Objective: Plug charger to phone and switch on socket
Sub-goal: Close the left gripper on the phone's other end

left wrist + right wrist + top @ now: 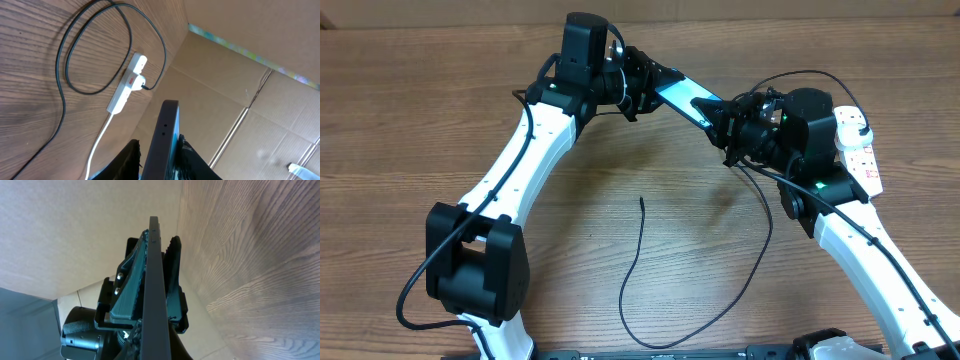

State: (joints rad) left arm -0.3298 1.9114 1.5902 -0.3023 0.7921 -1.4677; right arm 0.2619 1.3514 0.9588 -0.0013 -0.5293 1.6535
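Left fingers (131, 159) are seen parted around the phone (682, 97), with its dark edge standing between them. The left gripper (645, 88) is part open around that end. The right gripper (728, 118) is closed on the opposite end, and in its wrist view the phone is seen edge-on, running straight away from the camera into the left gripper's fingers.

Count: two grippers, one phone, one power strip (858, 155), one black charger cable (642, 220), one white cord (97, 150).

The phone is held off the table (420, 120) by the right gripper. In the overhead view its long axis is laid diagonally, from upper left at the left gripper down to the right at the right gripper. The light-blue screen is turned upward.

Edges and room: a cardboard wall (225, 50) is met just behind the left gripper, along the table's far edge. The power strip is set at the right side, partly covered by the right arm. Bare wood is left between the two arms, crossed only by the cable.

The cable's free connector tip (641, 200) lies on the wood, well apart from the phone. From there the cable is looped toward the near edge and back up toward the right arm – in the left wrist view it is seen joining the side of the strip. The switch position cannot be told.
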